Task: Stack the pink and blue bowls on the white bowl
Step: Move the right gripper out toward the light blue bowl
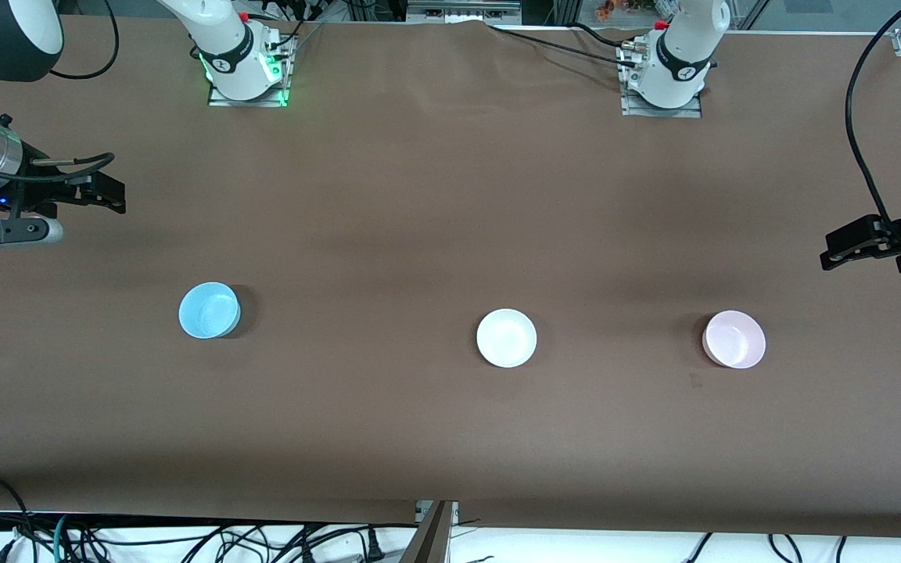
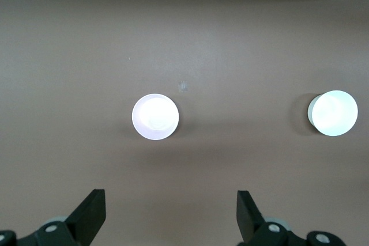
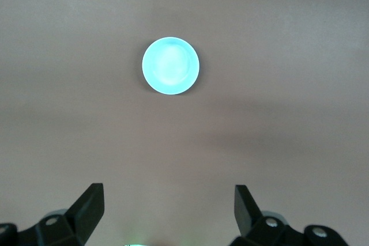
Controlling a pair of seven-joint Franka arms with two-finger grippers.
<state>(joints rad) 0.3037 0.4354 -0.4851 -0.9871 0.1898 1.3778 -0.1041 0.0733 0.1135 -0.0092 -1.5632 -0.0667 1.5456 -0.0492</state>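
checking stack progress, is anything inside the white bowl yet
No. The white bowl is empty, its glossy inside fully visible. The pink bowl and blue bowl sit apart on the table.

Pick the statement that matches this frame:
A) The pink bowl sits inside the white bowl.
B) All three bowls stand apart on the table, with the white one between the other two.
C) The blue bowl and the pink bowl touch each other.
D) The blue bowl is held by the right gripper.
B: the white bowl stands alone between the blue bowl and the pink bowl, while the right gripper and left gripper are open and empty.
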